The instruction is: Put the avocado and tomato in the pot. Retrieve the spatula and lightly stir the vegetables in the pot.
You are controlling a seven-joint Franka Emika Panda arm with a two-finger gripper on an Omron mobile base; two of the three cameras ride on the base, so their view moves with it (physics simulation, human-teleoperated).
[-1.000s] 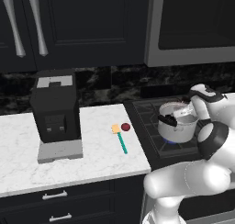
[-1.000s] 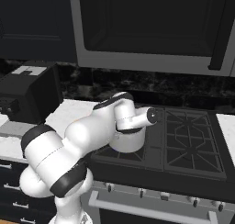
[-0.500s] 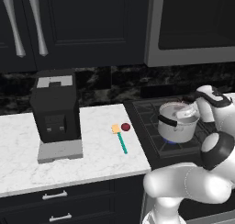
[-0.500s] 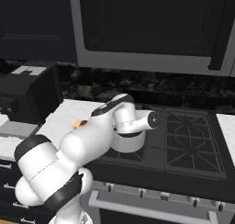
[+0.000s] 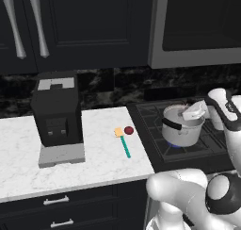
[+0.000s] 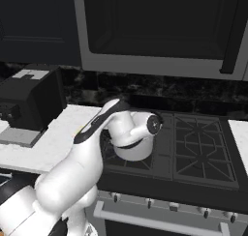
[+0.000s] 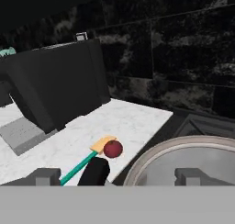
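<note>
Red tomato [image 5: 129, 130] lies beside spatula [image 5: 123, 142]; gripper [image 7: 114, 177], fingers apart over pot [image 5: 181, 128], should approach squarely.

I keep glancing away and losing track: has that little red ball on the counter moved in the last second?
No. The tomato lies on the white counter beside the spatula head, left of the stove edge, exactly as before.
</note>
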